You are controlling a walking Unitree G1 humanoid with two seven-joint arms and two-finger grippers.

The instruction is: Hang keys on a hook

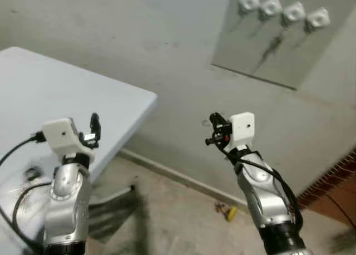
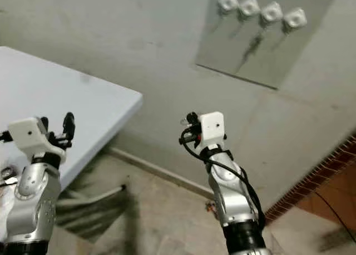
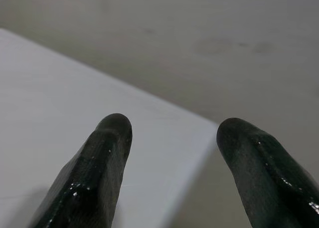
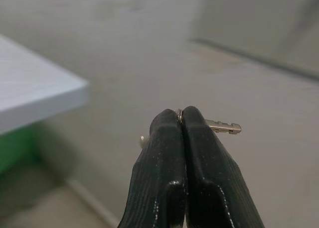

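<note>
Right wrist view: right gripper [image 4: 181, 119] pinches key [image 4: 222, 126].

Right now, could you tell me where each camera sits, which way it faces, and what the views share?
Left eye: head, looking down and ahead at wall, hook board, table; both arms show.
Right eye: beside it, same scene.
Left wrist: along the open left gripper toward the table edge.
Right wrist: along the right gripper, shut on the key, toward the wall.
Shared: table and wall.
</note>
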